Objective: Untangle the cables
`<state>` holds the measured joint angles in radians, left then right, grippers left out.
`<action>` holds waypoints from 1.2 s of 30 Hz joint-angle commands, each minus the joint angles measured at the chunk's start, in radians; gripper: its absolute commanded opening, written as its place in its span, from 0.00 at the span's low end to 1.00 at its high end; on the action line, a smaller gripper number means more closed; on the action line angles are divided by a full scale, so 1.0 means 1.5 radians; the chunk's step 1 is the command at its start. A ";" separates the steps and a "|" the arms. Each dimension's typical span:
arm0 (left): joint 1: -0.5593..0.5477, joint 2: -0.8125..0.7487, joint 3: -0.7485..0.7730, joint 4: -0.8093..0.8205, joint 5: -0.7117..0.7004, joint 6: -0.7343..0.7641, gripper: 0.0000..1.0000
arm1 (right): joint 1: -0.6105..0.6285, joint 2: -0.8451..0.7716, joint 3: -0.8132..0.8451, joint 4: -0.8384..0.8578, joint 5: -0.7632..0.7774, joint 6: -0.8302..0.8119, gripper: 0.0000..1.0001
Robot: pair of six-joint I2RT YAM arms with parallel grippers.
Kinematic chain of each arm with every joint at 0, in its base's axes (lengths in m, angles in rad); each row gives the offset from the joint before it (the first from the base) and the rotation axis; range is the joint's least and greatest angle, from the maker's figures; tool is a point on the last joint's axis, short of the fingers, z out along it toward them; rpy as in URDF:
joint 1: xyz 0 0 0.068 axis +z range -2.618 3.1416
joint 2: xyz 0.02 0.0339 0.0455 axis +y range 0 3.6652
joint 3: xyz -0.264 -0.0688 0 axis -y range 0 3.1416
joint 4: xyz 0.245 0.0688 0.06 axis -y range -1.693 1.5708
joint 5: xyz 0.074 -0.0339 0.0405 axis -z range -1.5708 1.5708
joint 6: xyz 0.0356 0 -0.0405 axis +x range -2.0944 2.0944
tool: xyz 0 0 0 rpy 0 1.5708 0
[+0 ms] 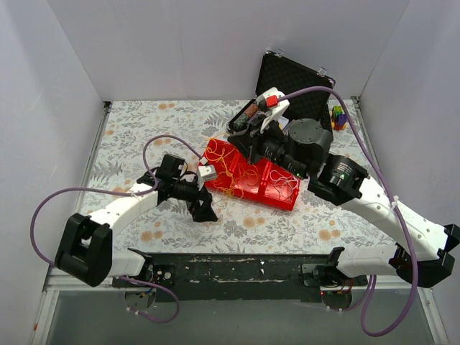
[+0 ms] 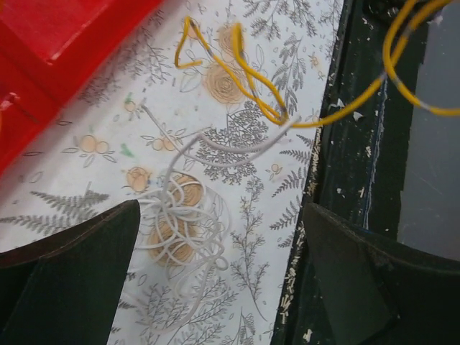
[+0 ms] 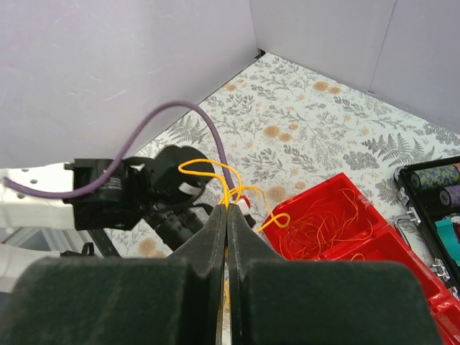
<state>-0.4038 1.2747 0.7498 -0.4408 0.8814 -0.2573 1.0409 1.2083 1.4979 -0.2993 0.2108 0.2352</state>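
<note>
Since the white coil point(image 2: 183, 230) lies loose on the floral cloth point(image 2: 287, 65), the left gripper point(image 2: 219, 237) hangs spread over it, seemingly to pin it. Beyond, the right gripper point(image 3: 226, 208), pressed together, pinches a yellow strand point(image 3: 205, 167), likely lifting it free of the white wire on the table.

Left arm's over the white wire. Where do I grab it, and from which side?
Take the white wire at its bunched loops, slanting down from the left: they lie flat on the table inside the open left gripper and overlap, likely giving more to pinch than the single tail toward the yellow wire.
</note>
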 commanded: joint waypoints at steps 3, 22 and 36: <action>-0.042 0.039 -0.029 0.063 0.005 0.000 0.98 | -0.001 -0.006 0.061 0.014 0.003 -0.007 0.01; -0.052 -0.013 -0.114 0.138 -0.150 0.016 0.00 | -0.002 -0.020 0.130 -0.019 0.053 -0.055 0.01; -0.015 -0.110 -0.229 0.118 -0.390 0.067 0.00 | -0.010 -0.022 0.250 -0.031 0.199 -0.210 0.01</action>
<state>-0.4599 1.1530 0.4244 -0.2340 0.3969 -0.1806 1.0336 1.2041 1.8370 -0.3870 0.4133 0.0093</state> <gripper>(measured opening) 0.015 0.023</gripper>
